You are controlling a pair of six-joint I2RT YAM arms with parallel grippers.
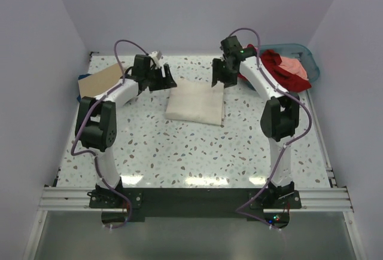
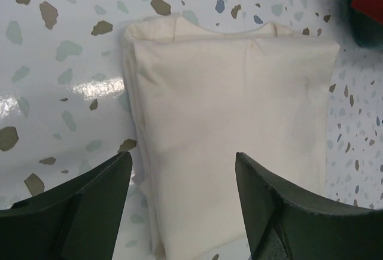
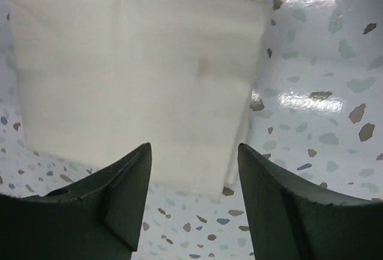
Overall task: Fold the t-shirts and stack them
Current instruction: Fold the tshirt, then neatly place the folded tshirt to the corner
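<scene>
A cream t-shirt lies folded into a neat rectangle at the middle back of the table; it also fills the left wrist view and the right wrist view. My left gripper is open and empty, hovering over the fold's far left corner. My right gripper is open and empty above its far right corner. A tan t-shirt lies folded at the far left. Red and salmon-pink t-shirts sit bunched in the basket. A dark blue shirt's edge shows under the tan t-shirt.
A teal plastic basket stands at the back right corner, its edge also in the left wrist view. White walls enclose the speckled table on three sides. The arm bases are bolted at the near edge.
</scene>
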